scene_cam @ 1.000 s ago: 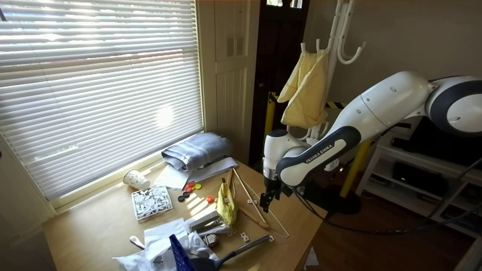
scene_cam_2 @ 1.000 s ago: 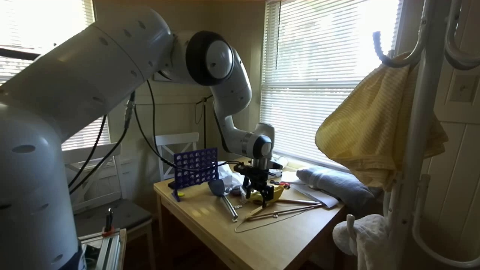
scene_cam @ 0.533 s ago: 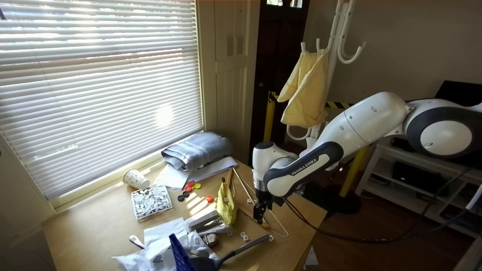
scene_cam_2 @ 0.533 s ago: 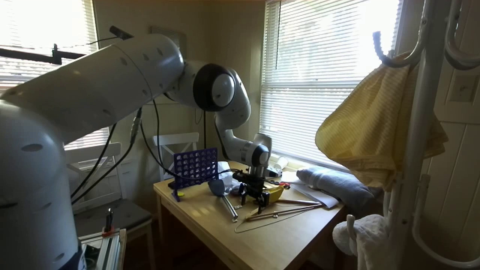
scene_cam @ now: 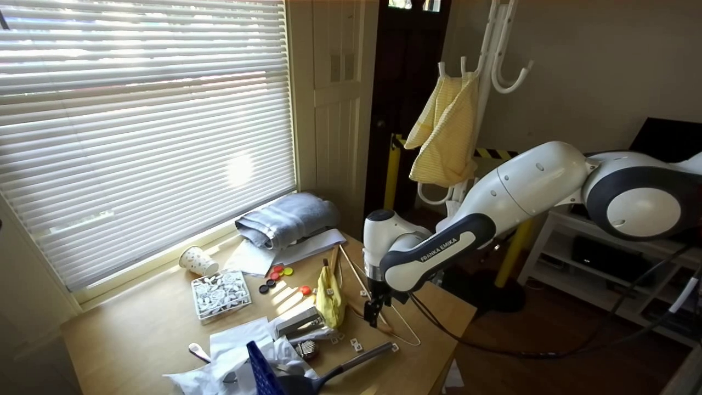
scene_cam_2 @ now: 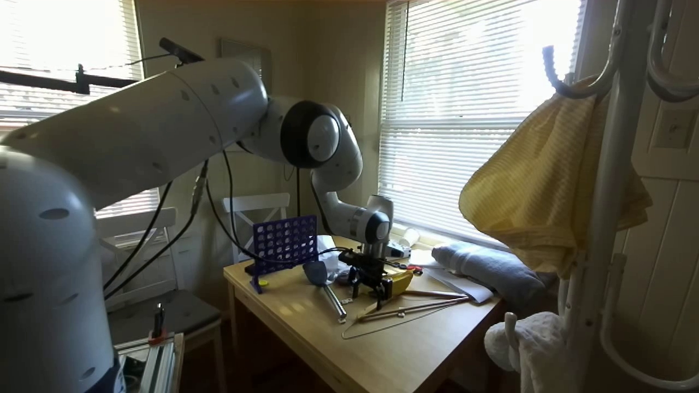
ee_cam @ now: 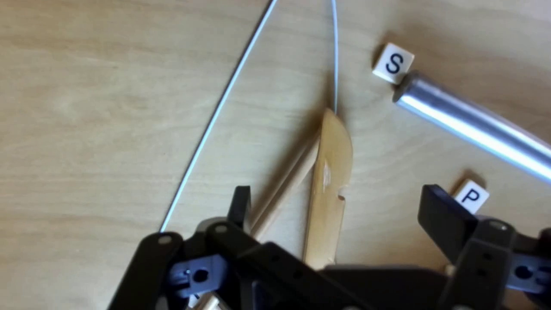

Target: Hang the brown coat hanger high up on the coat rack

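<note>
Brown coat hanger (ee_cam: 328,185) looks notched only in wrist view.

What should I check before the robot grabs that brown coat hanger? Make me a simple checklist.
1. Jaws open: ok, wide apart in the wrist view.
2. Brown coat hanger between them: ok, its wooden end shows there.
3. Fingertips clear of its round bar: cannot tell; the bar passes behind one fingertip.
4. Hanger lying free: not ok; a white wire seems to run under its tip.
5. Free place on the coat rack: ok; an upper hook looks bare in an exterior view.
</note>
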### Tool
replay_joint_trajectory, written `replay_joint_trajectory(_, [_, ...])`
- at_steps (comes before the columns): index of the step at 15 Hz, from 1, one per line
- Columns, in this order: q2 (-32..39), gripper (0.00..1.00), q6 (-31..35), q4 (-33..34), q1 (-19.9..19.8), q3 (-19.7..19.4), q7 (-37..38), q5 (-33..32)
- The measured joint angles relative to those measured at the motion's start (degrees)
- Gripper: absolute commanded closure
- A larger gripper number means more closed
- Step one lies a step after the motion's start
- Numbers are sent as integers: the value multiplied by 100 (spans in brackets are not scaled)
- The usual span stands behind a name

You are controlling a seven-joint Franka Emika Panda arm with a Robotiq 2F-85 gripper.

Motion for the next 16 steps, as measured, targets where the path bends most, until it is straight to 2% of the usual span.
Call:
replay_joint_trajectory(6, [340,0,668,189,64,-28,17,0])
replay_joint_trajectory(16, [732,0,874,821,187,-55,17,0])
